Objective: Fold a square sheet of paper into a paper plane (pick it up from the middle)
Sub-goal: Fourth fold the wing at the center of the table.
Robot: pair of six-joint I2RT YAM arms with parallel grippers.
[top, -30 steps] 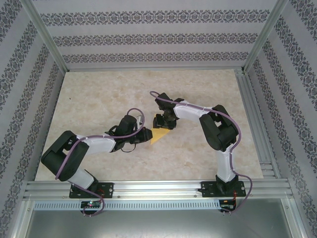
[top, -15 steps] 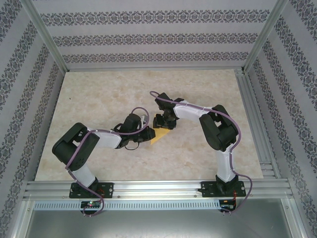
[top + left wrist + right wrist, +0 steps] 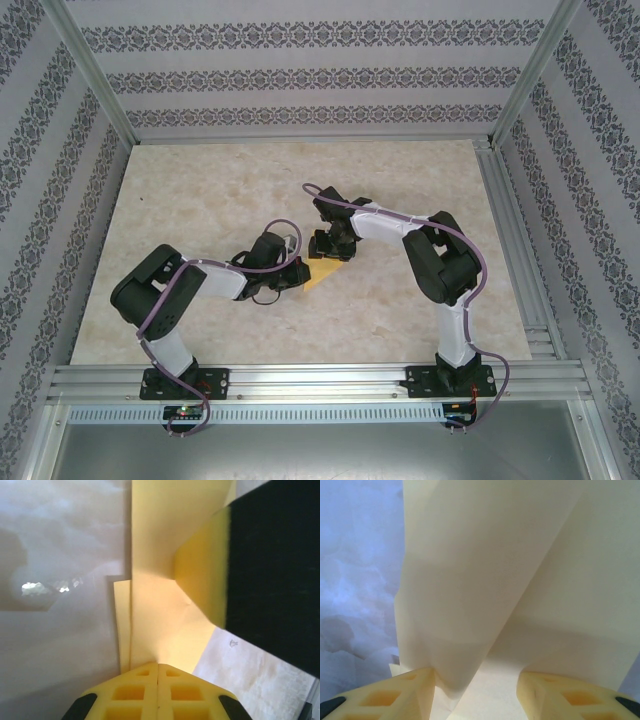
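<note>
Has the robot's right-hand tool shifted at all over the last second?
No. The right tool stays at the same spot on the marble-patterned table, at the far edge of the folded yellow paper sheet.

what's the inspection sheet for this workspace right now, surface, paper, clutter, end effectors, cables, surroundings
surface: pale marbled table, flat
job's things: square sheet of paper, yellow, already creased into layers, a pointed shape from above, between the two end effectors
clutter: nothing seen
end effectors: left end effector shut on a paper edge; right end effector open, fingers apart with paper between them
cables: purple cables loop along both arms, apart from the paper
surroundings: patterned walls on three sides, aluminium frame along the near edge
</note>
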